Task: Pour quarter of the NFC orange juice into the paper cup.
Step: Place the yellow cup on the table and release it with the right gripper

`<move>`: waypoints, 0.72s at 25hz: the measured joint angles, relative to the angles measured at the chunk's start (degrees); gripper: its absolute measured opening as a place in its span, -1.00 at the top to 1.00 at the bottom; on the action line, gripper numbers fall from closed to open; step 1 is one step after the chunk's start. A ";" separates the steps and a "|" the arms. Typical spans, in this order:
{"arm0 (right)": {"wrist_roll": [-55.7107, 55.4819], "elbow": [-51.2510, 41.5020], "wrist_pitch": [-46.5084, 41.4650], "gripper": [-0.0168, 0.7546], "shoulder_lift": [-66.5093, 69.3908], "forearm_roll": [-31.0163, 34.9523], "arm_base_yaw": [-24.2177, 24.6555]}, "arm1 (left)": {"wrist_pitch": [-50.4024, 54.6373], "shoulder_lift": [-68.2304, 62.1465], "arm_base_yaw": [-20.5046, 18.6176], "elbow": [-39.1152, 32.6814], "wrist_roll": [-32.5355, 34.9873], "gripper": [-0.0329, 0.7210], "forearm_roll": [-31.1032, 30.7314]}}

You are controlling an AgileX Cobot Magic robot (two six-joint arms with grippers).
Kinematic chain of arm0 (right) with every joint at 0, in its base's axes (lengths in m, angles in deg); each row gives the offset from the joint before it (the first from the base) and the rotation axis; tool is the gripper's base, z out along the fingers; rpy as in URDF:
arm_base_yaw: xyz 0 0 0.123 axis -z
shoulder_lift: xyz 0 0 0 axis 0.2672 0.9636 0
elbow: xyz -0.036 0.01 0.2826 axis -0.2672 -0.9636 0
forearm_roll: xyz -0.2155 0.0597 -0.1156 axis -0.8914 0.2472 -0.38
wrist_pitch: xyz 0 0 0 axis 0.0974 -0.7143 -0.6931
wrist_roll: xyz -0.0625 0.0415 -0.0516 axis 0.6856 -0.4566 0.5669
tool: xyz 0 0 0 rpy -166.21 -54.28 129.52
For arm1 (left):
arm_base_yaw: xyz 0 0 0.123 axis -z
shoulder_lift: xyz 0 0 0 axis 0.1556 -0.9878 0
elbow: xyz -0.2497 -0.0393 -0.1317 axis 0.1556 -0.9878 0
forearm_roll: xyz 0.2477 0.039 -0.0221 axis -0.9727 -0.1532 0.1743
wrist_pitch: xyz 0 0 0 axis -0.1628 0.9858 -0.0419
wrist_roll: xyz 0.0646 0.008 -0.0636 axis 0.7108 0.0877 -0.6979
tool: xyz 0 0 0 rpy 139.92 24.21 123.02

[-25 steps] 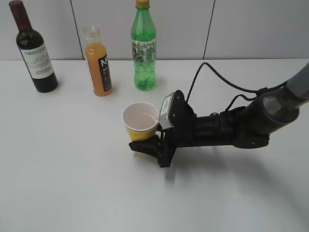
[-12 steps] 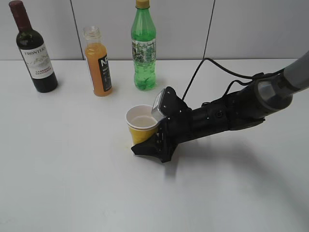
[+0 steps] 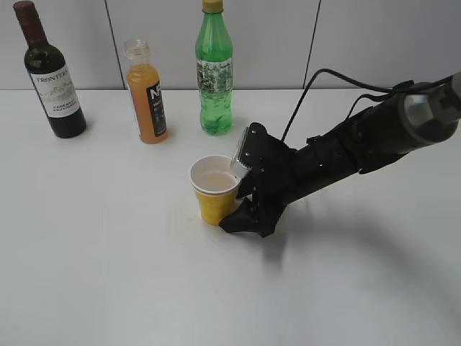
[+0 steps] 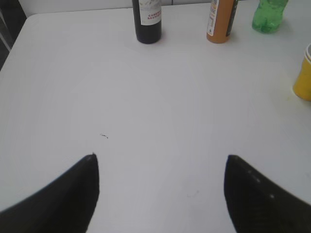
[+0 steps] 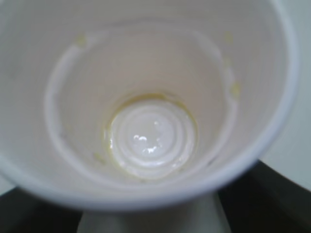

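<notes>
The NFC orange juice (image 3: 148,101) stands uncapped at the back of the table; it also shows in the left wrist view (image 4: 221,22). The yellow paper cup (image 3: 214,194) stands upright near the table's middle, white and nearly empty inside with a faint orange ring at the bottom (image 5: 146,121). It also shows at the right edge of the left wrist view (image 4: 303,77). My right gripper (image 3: 241,216) is open around the cup, its dark fingers on both sides (image 5: 146,216). My left gripper (image 4: 160,160) is open and empty above bare table, left of the cup.
A dark wine bottle (image 3: 52,79) stands at the back left and also shows in the left wrist view (image 4: 147,22). A tall green bottle (image 3: 214,72) stands right of the juice and also shows in the left wrist view (image 4: 269,14). The right arm's cable (image 3: 310,86) loops above the table.
The right arm has raised its wrist and tipped downward. The cup between its opened fingers has shifted slightly right and toward the front and now stands upright on the table.
</notes>
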 joint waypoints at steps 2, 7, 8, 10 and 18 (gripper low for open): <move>-5.31 0.00 -1.37 -0.61 -1.19 -4.76 0.08 | 0.00 0.00 0.00 0.00 0.00 -0.64 0.00; -11.34 -0.10 -3.39 -0.61 -4.48 -6.44 0.89 | 0.00 0.00 0.00 0.00 0.00 -0.64 0.00; -11.53 -0.10 -3.54 -0.61 -5.46 -6.44 1.17 | 0.00 0.00 0.00 0.00 0.00 -0.64 0.00; -11.93 -0.10 -4.22 -0.61 -8.11 -6.47 1.92 | 0.00 0.00 0.00 0.00 0.00 -0.64 0.00; -13.76 -0.10 -4.84 -0.58 -16.26 -6.51 8.15 | 0.00 0.00 0.00 0.00 0.00 -0.64 0.00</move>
